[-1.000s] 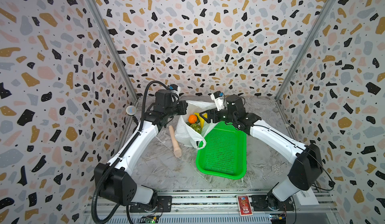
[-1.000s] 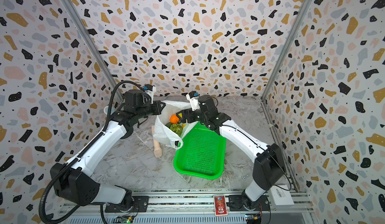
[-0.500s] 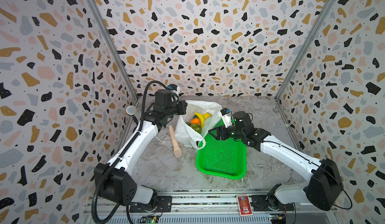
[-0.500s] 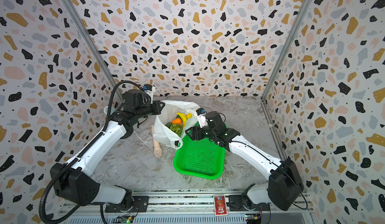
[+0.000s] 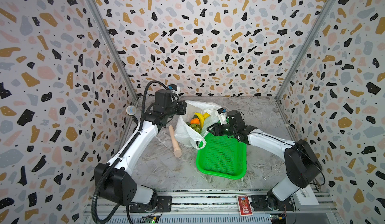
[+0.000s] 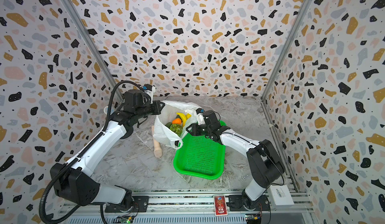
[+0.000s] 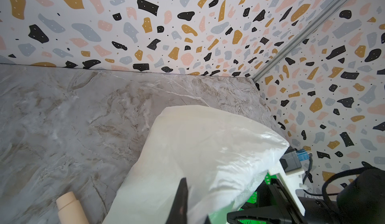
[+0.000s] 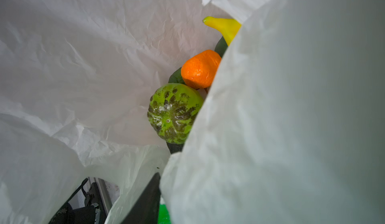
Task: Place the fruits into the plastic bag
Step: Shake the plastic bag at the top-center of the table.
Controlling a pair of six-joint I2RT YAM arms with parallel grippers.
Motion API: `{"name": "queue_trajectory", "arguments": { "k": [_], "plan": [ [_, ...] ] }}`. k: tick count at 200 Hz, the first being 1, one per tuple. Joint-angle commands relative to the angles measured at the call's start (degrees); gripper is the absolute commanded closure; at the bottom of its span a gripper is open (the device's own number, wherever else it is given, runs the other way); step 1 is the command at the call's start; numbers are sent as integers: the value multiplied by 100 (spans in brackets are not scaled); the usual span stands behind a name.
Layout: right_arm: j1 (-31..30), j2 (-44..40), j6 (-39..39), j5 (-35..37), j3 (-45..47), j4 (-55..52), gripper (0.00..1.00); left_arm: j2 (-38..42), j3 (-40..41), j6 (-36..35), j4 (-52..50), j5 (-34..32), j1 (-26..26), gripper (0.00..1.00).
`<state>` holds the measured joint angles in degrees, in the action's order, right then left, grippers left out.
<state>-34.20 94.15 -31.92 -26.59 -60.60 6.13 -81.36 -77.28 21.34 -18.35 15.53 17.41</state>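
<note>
Fingers on the left gripper (image 5: 183, 110) look pressed together on the far rim of the plastic bag (image 5: 185, 133), holding it up. The bag stands against the far corner of the green basket (image 5: 217, 174), on the left arm's side. Its mouth faces up and tips toward the basket. Inside I see a banana (image 5: 200, 117), an orange (image 5: 195, 121) and a mottled green fruit (image 5: 195, 127). No fruit shows in the basket. The right gripper (image 5: 209, 129) hangs over the basket's far edge at the bag's rim. I cannot tell whether its jaws are apart or closed.

Both top views agree. A loop handle (image 6: 177, 142) droops onto the basket's edge, and a wooden stick (image 6: 157, 145) lies beyond the bag from the basket.

Left wrist: one dark finger (image 7: 180, 200) sits against the white film, the bag billowing beyond it.

Right wrist: looking into the bag, one finger (image 8: 145, 204) is at the rim and the other is hidden by film. The banana's long axis slants down into the bag, tip uppermost.

My read on handling: the film is thin, limp and slippery, and light apart from its load. I would grip a bunched rim or a handle, never a single flat layer. The round fruits will likely roll if the mouth sags.
</note>
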Motion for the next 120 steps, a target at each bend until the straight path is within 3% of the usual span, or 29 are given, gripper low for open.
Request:
{"name": "queue_trajectory", "arguments": {
  "k": [1,29,70,120],
  "plan": [
    [-17,36,-217,-373,-387,392,74,30,7,-136,100,-134,8,100],
    [0,36,-236,-524,-544,485,100,27,19,-125,45,-378,6,100],
    [71,-159,-280,-1098,-969,486,100,-3,-155,-30,-206,-982,-117,100],
    [214,-226,-1011,-2011,-1357,912,100,-17,-617,107,-342,-1079,-448,100]
  ]
}}
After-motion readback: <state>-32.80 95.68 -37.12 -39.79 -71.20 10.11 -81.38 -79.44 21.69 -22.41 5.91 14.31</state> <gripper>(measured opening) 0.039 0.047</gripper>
